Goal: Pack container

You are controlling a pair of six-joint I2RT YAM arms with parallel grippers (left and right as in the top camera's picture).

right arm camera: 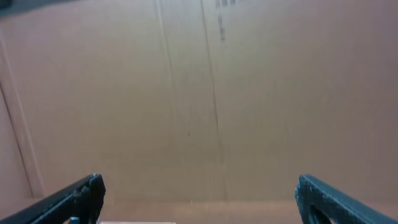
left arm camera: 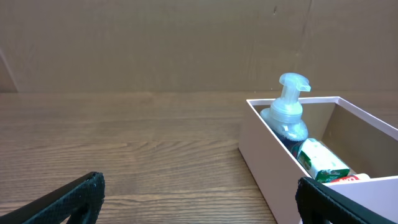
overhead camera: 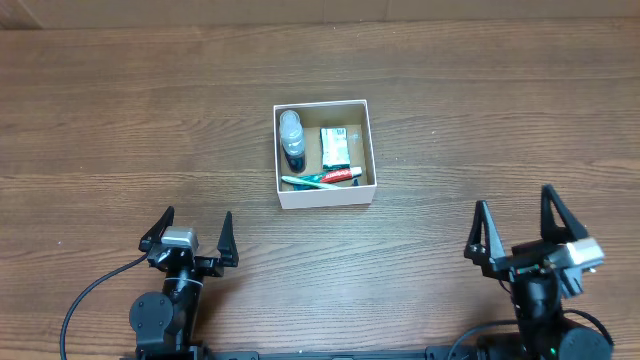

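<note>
The container (overhead camera: pixel 324 194), a square white box with a tan inside, sits mid-table. It holds a pump bottle (overhead camera: pixel 291 138), a green-and-white packet (overhead camera: pixel 338 146), a red-and-white tube (overhead camera: pixel 342 174) and a teal toothbrush (overhead camera: pixel 305 182). In the left wrist view the container (left arm camera: pixel 273 168) is at the right, with the pump bottle (left arm camera: pixel 288 115) and packet (left arm camera: pixel 321 160) inside. My left gripper (overhead camera: pixel 190 234) (left arm camera: pixel 199 202) is open and empty at the near left. My right gripper (overhead camera: pixel 520 224) (right arm camera: pixel 198 199) is open and empty at the near right, facing a cardboard wall.
A brown cardboard wall (left arm camera: pixel 186 43) stands behind the far edge of the wooden table (overhead camera: pixel 120 120). A black cable (overhead camera: pixel 80 300) loops beside the left arm's base.
</note>
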